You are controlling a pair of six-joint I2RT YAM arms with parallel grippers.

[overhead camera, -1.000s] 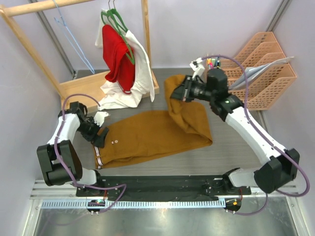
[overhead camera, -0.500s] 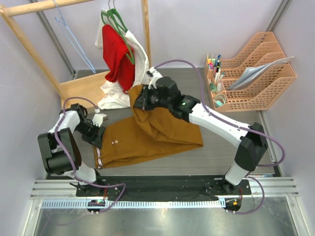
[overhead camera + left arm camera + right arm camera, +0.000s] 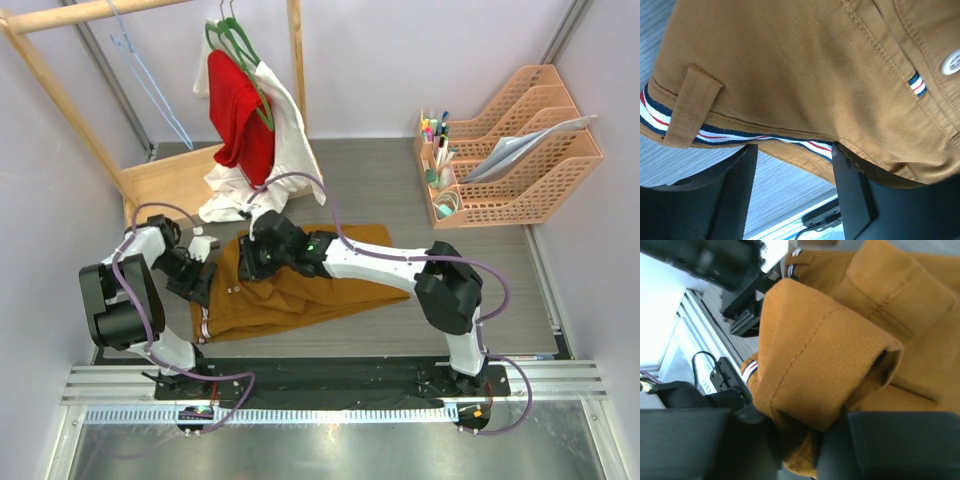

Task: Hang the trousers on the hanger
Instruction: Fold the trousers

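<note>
Right arm reaches low and far across to the left. Right hand (image 3: 246,262) is clamped on a folded leg end of the trousers (image 3: 330,290), which lie bunched on the worktop (image 3: 480,280). Left arm is bent tight near its base. Left hand (image 3: 200,282) is at the striped waistband (image 3: 740,135) with its fingers apart, not pinching. The hanger (image 3: 150,92) hangs on the wooden rail (image 3: 80,14), well apart from the trousers.
</note>
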